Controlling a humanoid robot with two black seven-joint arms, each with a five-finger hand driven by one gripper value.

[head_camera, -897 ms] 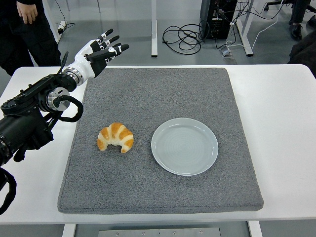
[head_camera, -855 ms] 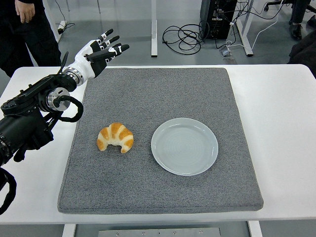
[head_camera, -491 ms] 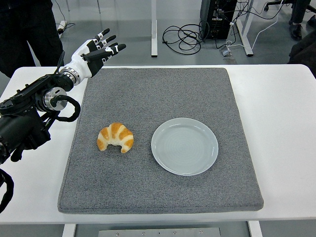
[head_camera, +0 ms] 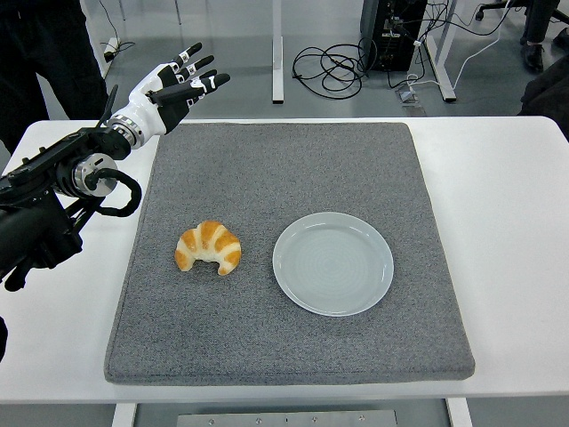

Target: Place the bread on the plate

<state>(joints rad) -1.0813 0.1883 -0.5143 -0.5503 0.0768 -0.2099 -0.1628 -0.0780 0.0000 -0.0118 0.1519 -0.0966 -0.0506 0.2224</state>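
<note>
"Grey and fuzzy, that mat (head_camera: 293, 178) covers most of the white table (head_camera: 516, 222). What is lying on it?"

"Bread (head_camera: 208, 247), a golden curved roll with darker stripes. It sits on the mat at about eight o'clock from the mat's middle. Both tips point toward the near edge."

"And the plate (head_camera: 332, 263)?"

"It is round and pale blue-grey. It sits on the mat too, just beside the bread, at three o'clock from it. They are not touching. Nothing is on the plate."

"Where is the robot's hand?"

"The left hand (head_camera: 169, 89) is white with black fingertips. It is up in the air above the far left corner of the mat, at about eleven o'clock from the bread. It is well apart from the bread."

"Is it holding anything?"

"No. Its fingers (head_camera: 188, 52) are spread wide and pointing away toward the far side. It holds nothing at all."

"What about the arm?"

"The black left arm (head_camera: 53, 196) comes in from the left side, over the bare table at nine o'clock."

"Is anybody else around?"

"A person in dark clothes (head_camera: 44, 44) stands past the far left corner of the table. Black cables (head_camera: 333, 67) lie on the floor beyond the table at twelve o'clock."
</note>
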